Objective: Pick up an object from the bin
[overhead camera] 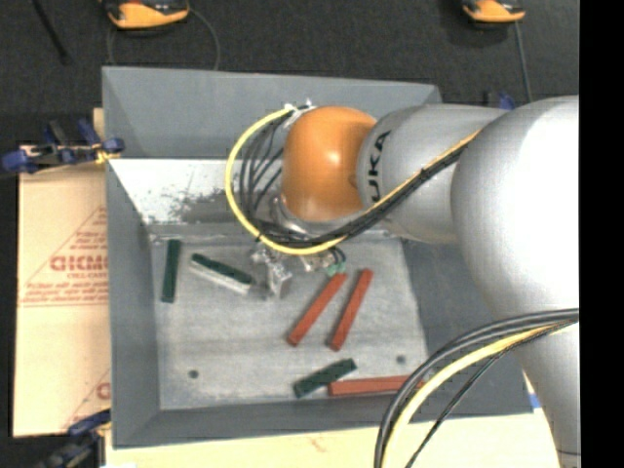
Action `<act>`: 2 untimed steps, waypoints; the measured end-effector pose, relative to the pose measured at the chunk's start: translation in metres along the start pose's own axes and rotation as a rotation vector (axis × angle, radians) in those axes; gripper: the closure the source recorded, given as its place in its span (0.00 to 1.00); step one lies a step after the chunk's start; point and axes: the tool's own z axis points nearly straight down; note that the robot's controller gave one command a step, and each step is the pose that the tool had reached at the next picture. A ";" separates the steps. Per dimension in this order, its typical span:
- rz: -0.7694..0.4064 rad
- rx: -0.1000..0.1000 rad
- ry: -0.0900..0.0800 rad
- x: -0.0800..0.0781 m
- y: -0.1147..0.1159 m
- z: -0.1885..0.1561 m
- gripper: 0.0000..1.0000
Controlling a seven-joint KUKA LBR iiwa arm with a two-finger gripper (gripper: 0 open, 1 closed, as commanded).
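– What's lying round the pincer (276, 273)?
– A green-grey stick (221, 271), its end just beside it on the left. Two red sticks (317, 310) lie just right, and more at the bin's (132, 291) front.
– Pincer wide or narrow?
– Can't tell; the orange cover (327, 164) blocks it.

Bin floor (219, 344) lies free lower left; two red sticks (350, 308) bar the middle.

Dark green flat bar with pale grey strip along lower side (220, 271): lying flat on floor of grey metal bin (224, 359), left of centre, long axis slanting down toward right.
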 end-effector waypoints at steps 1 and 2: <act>0.001 -0.001 0.000 0.000 0.000 0.000 0.00; 0.101 0.003 -0.006 -0.011 -0.034 -0.060 0.00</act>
